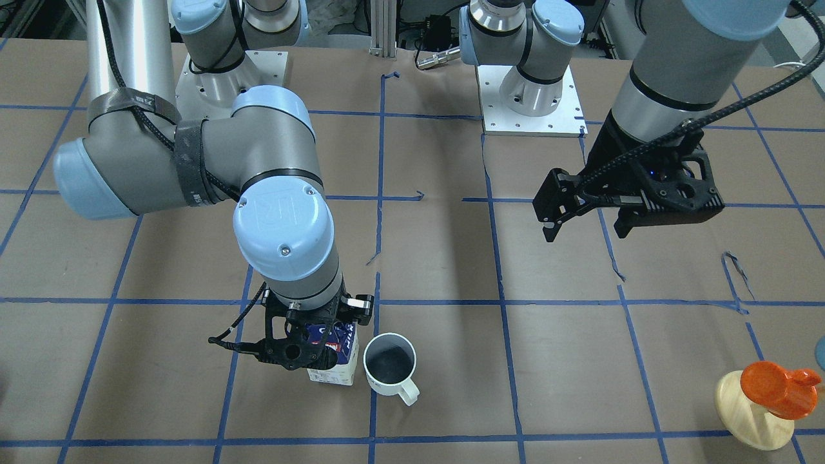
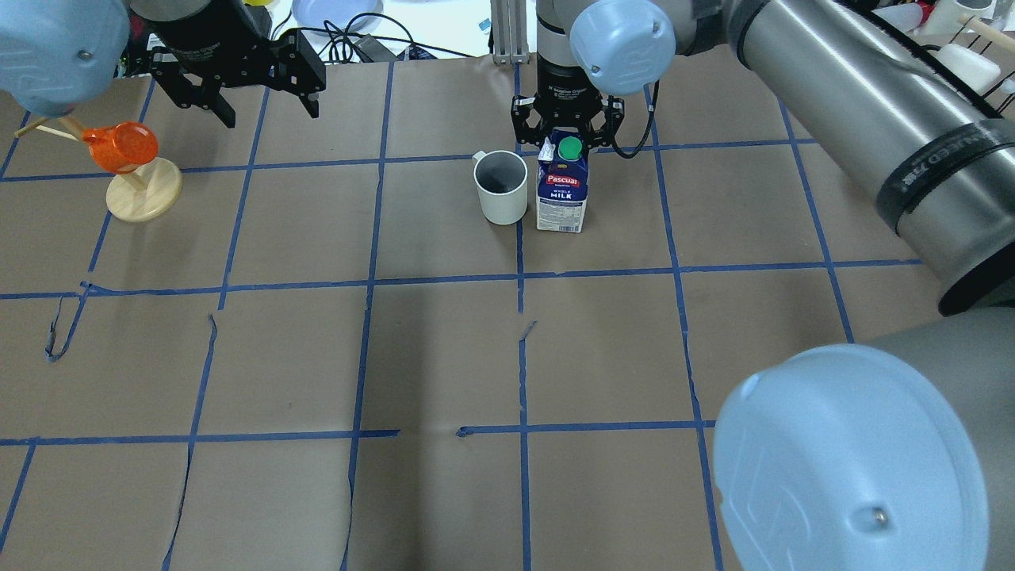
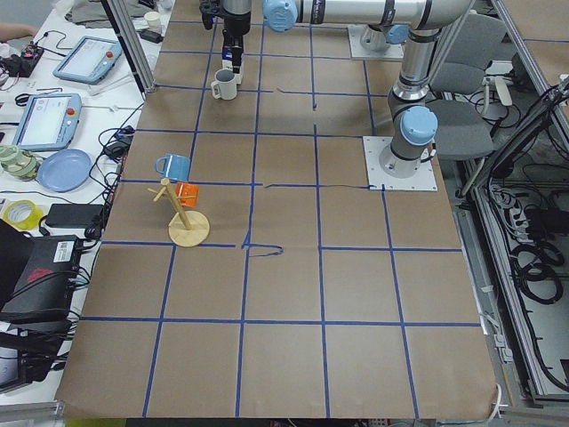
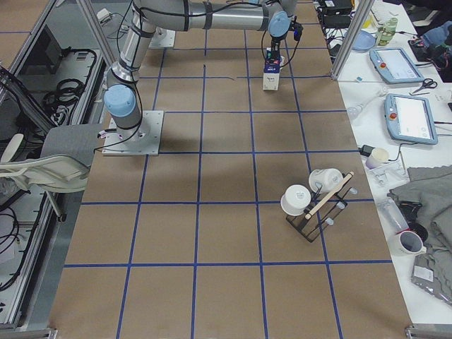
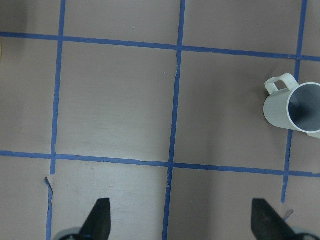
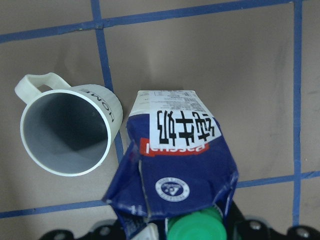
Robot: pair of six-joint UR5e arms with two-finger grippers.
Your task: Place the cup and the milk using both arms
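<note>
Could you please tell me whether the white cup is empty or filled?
Empty: the cup stands upright, and the right wrist view shows its grey inside bare to the bottom.

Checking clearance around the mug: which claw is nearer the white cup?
Right. The right claw is over the milk beside the cup; the left claw hangs far off, near the wooden stand.

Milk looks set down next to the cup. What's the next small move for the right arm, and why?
Probably finish opening the right gripper and lift straight up. Its jaws are opening at the top of the milk, which stands upright on the table close beside the cup, so both seem placed. Leaving sideways risks bumping the cup. The left gripper hangs open, well clear.
</note>
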